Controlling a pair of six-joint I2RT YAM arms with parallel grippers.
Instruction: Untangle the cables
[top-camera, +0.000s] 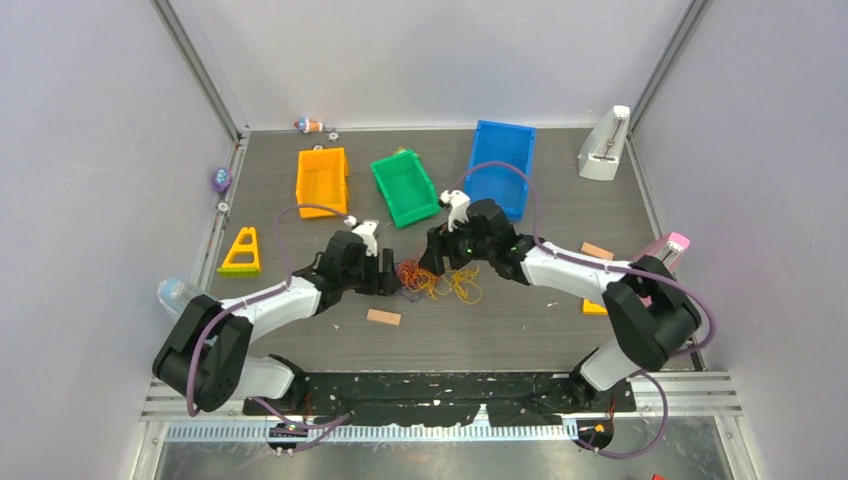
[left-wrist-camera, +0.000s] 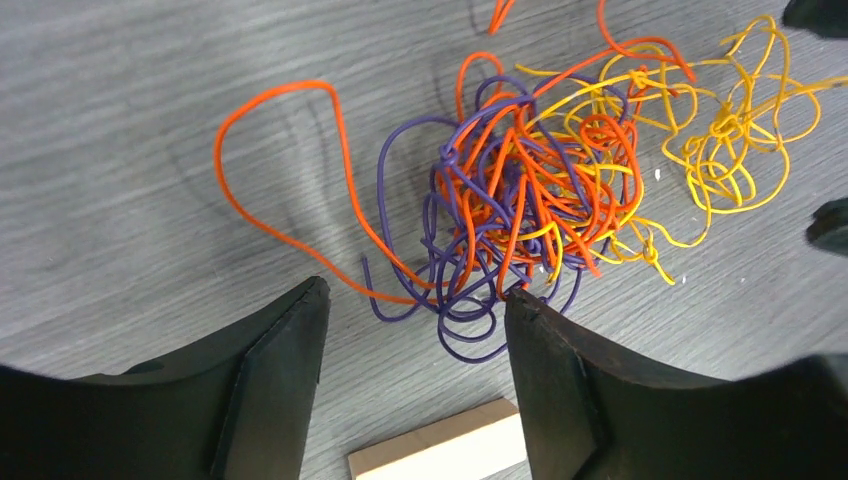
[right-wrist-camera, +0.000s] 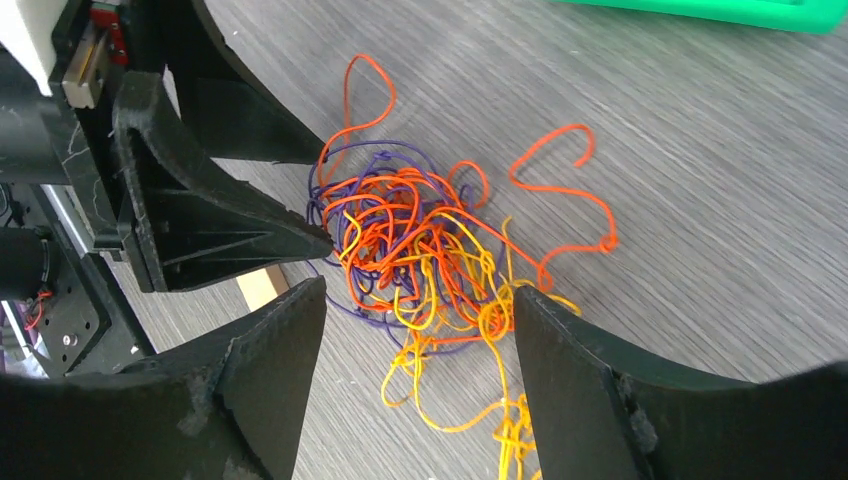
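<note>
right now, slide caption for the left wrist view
Open left gripper beside tangled orange, purple and yellow cables on grey table

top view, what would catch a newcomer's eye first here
The tangle of orange, yellow and purple cables at the centre stands out first, a tight knot with loose loops spilling out. The left end effector and right end effector close in on it from either side, both open. Behind them an orange bin, green bin and blue bin stand in a row.
</note>
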